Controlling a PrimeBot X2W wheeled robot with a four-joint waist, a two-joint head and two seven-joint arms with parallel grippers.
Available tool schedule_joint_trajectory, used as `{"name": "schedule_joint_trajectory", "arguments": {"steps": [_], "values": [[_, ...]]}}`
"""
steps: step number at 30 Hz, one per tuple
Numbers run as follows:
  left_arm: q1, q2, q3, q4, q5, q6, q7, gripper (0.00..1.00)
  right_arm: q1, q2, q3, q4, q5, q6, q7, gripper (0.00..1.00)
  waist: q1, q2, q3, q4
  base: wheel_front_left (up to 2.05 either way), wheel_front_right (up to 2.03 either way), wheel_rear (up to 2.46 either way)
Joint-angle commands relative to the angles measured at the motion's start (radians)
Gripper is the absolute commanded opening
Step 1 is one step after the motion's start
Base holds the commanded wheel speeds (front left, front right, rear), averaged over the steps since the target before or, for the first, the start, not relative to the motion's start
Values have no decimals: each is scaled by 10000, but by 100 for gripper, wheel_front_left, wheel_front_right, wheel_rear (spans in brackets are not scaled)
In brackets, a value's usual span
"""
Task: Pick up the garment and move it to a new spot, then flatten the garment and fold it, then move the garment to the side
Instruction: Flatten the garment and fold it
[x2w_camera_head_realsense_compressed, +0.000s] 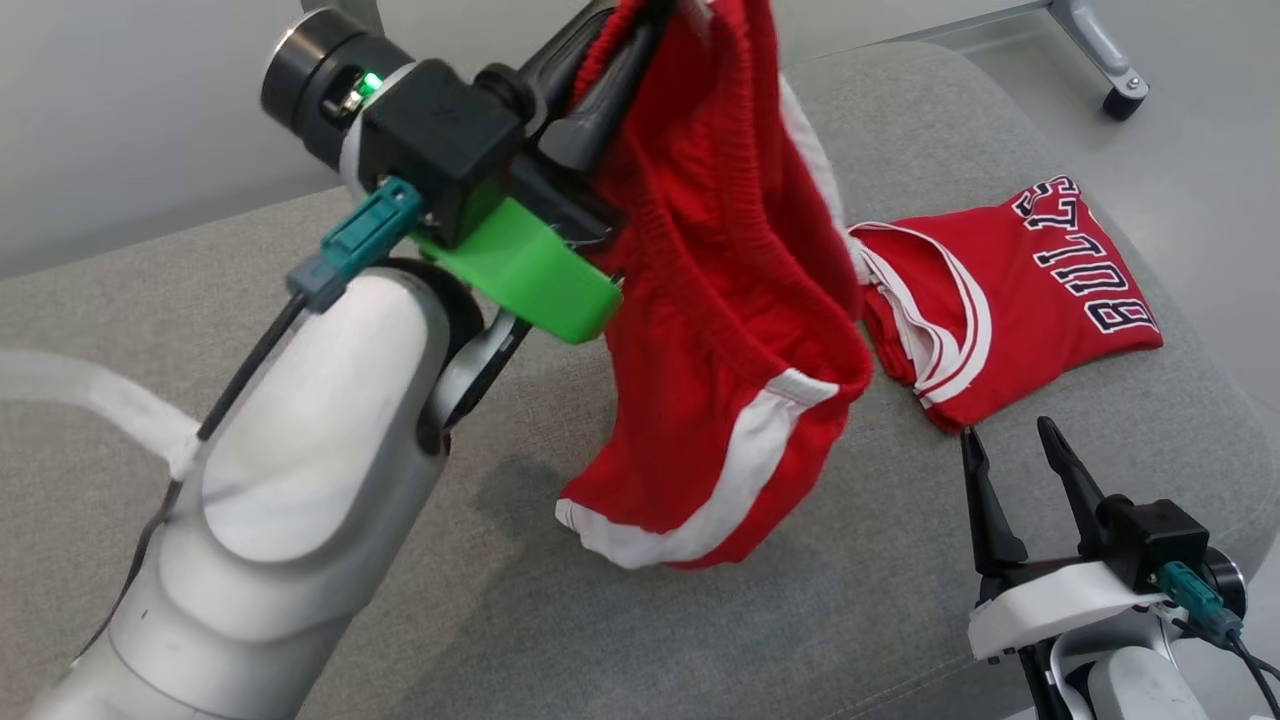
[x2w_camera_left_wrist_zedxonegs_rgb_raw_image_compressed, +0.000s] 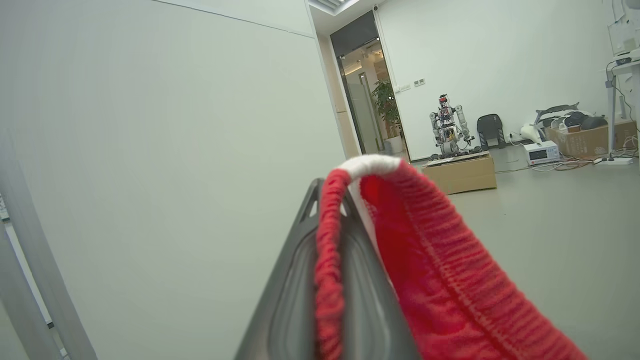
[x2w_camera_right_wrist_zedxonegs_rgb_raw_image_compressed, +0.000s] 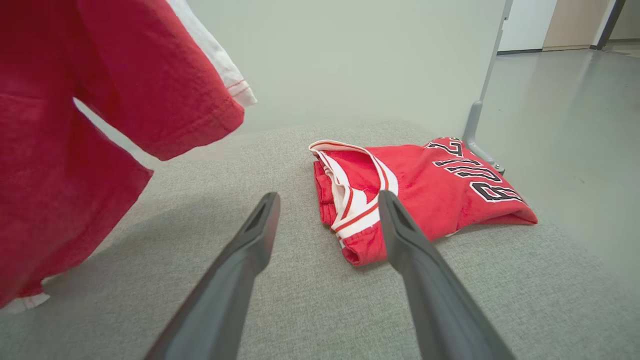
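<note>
The garment, a pair of red shorts (x2w_camera_head_realsense_compressed: 730, 300) with white side stripes, hangs in the air above a grey cushioned surface (x2w_camera_head_realsense_compressed: 500, 620). My left gripper (x2w_camera_head_realsense_compressed: 640, 20) is raised at the top of the head view and shut on the elastic waistband. In the left wrist view the waistband (x2w_camera_left_wrist_zedxonegs_rgb_raw_image_compressed: 440, 280) drapes over one dark finger (x2w_camera_left_wrist_zedxonegs_rgb_raw_image_compressed: 295, 260). The shorts' lower hem sits just over the cushion. My right gripper (x2w_camera_head_realsense_compressed: 1005, 435) stands open and empty at the lower right, low over the cushion (x2w_camera_right_wrist_zedxonegs_rgb_raw_image_compressed: 325, 300). In the right wrist view the shorts (x2w_camera_right_wrist_zedxonegs_rgb_raw_image_compressed: 75, 125) hang at the left, apart from the right gripper (x2w_camera_right_wrist_zedxonegs_rgb_raw_image_compressed: 327, 197).
A folded red "BULLS" jersey (x2w_camera_head_realsense_compressed: 1010, 300) lies on the cushion's right side, just beyond my right fingertips (x2w_camera_right_wrist_zedxonegs_rgb_raw_image_compressed: 425, 200). A grey metal leg with a caster (x2w_camera_head_realsense_compressed: 1100, 50) stands on the floor behind the cushion. Far off, another robot (x2w_camera_left_wrist_zedxonegs_rgb_raw_image_compressed: 447, 132) stands on a cardboard box.
</note>
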Motion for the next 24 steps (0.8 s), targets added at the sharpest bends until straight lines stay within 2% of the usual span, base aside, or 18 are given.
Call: {"name": "schedule_joint_trajectory", "arguments": {"steps": [1,3,10,13,16,24], "values": [[541,303,-174,-68,-180,-30,-197,0,67,-11,-65,10,71,-16,1,100,0,-1,-3,-18,0,0,0],[878,530,-323,-120,-358,-39,-354,0,109,-11,-75,15,95,-16,1,100,0,-1,18,-17,0,0,0],[3772,2526,-1459,-596,-1001,-43,-1640,0,260,-11,-275,26,231,-16,1,100,0,-1,206,208,0,0,0],[4991,3040,-1518,-915,-1029,-33,-1900,0,349,-10,-413,49,122,-16,1,100,0,-1,256,469,0,0,0],[5950,3226,-1467,-1179,-837,14,-1987,0,392,-10,-543,103,29,-16,1,100,0,-1,292,841,0,0,0],[7316,2815,-930,-1451,95,-39,-1980,0,140,-10,-418,224,-78,-16,1,100,0,-1,331,1713,0,0,0]]}}
